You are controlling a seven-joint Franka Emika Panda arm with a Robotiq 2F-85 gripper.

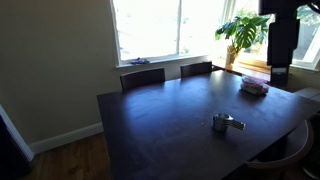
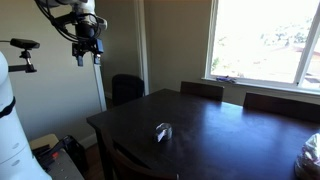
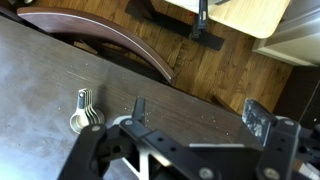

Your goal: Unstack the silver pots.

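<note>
Looking down, we see a chair (image 3: 100, 35) tucked under the dark table (image 3: 40, 80) at eleven o'clock of the wrist view. Our gripper (image 3: 196, 118) hangs above, jaws wide apart and empty. The silver pots (image 3: 86, 112) sit on the table at nine o'clock, outside the jaws.

Silver pots (image 1: 227, 123) (tiny, shiny) together on table (image 1: 150, 125)

The silver pots (image 1: 227, 123) sit clustered on the dark table (image 1: 150, 125) — plant (image 1: 243, 30) behind.
</note>
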